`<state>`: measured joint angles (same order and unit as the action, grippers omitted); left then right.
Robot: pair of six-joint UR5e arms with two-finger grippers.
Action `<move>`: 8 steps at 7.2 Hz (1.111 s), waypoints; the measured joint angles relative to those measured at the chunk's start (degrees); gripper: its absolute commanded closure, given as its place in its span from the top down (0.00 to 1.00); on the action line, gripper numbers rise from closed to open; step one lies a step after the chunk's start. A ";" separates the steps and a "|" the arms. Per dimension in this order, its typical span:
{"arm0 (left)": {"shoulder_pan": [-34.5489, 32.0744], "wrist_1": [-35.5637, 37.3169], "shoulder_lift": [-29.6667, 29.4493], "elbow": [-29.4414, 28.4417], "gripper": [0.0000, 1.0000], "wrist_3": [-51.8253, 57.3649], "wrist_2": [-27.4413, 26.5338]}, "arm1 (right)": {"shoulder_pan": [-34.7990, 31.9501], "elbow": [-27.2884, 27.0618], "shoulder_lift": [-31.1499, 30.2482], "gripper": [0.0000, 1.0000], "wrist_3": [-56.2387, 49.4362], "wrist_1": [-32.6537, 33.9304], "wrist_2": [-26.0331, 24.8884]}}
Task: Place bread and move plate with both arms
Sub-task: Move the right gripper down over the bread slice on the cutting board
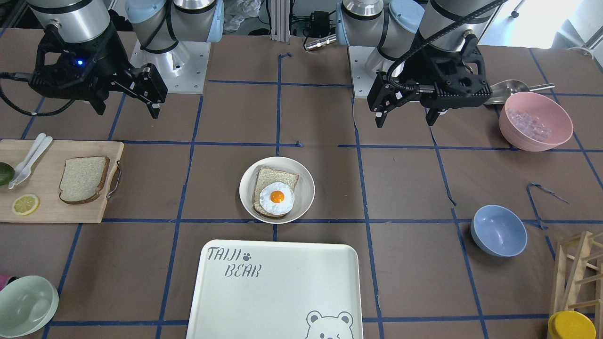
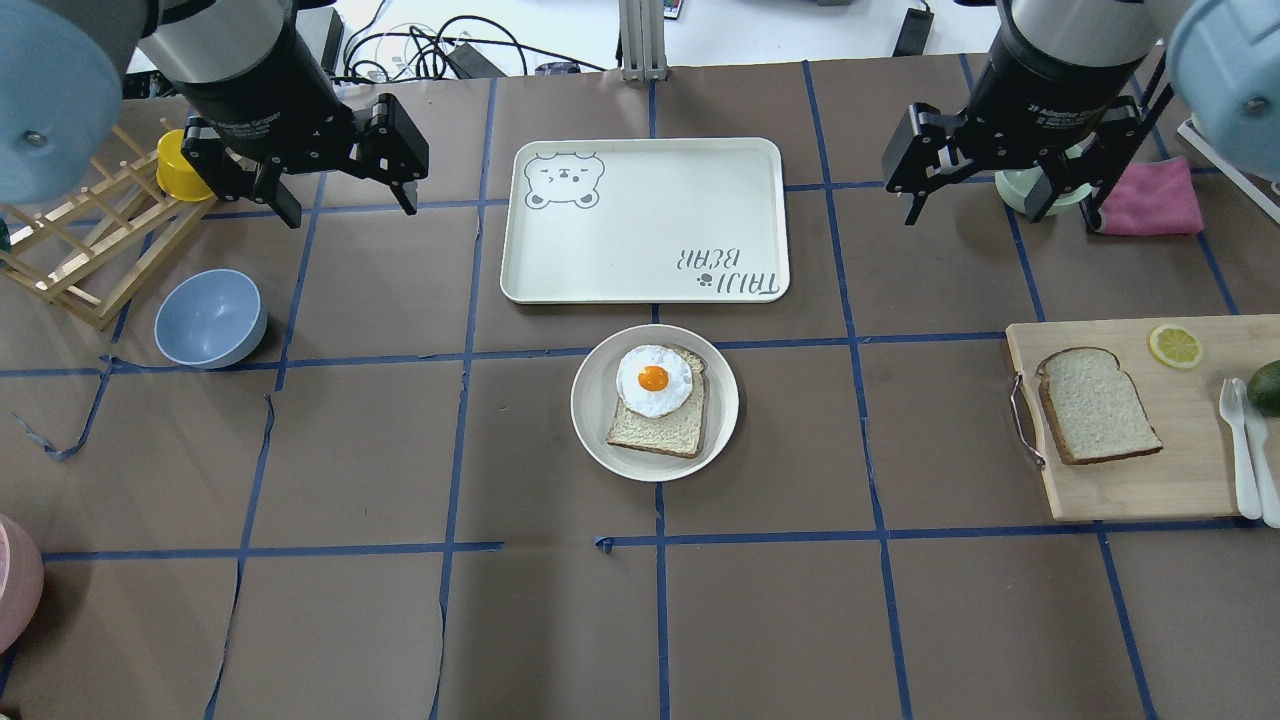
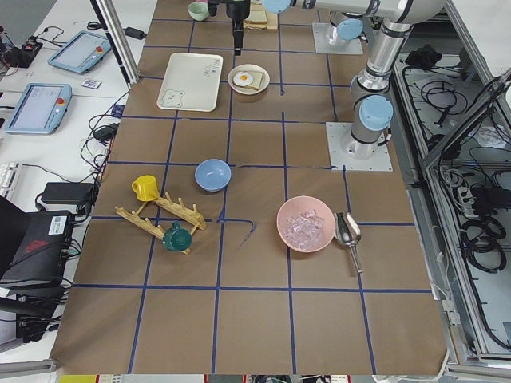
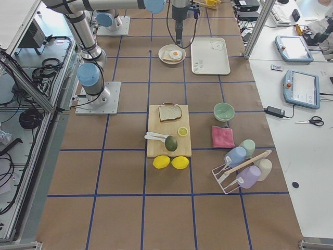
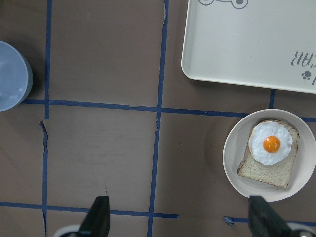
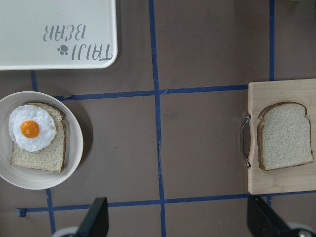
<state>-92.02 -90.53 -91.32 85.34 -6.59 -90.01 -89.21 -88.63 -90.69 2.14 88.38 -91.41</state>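
Observation:
The plain bread (image 2: 1097,404) lies flat on a wooden cutting board (image 2: 1130,490) at the table's right side; it also shows in the front view (image 1: 84,179) and the right wrist view (image 6: 285,135). The cream plate (image 2: 590,410) sits mid-table and holds a bread slice topped with a fried egg (image 2: 655,380). My left gripper (image 2: 350,205) is open and empty, high above the table, far left of the plate. My right gripper (image 2: 1000,212) is open and empty, high above the table, beyond the board. Both hang apart from everything.
The white TAIJI BEAR tray (image 2: 640,220) lies just beyond the plate. A blue bowl (image 2: 210,318) and a wooden rack (image 2: 80,250) are at the left. A lemon slice (image 2: 1175,346), white cutlery (image 2: 1240,440) and an avocado share the board. A pink bowl (image 1: 535,121) sits near the left arm's base.

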 measured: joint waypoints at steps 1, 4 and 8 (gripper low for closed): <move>0.00 -0.02 0.00 0.00 1.00 0.00 0.01 | 0.54 -0.84 0.82 1.00 -0.18 0.38 -0.50; 0.00 -0.01 0.00 0.00 1.00 0.00 -0.03 | 4.02 -5.73 4.08 1.00 -0.94 3.10 -1.09; 0.00 0.00 0.00 0.00 1.00 0.00 -0.01 | 11.81 -12.80 7.13 0.82 -6.06 11.40 -1.40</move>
<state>-92.02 -90.53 -91.32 85.34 -6.59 -90.02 -77.41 -101.43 -83.57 -3.92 99.78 -92.81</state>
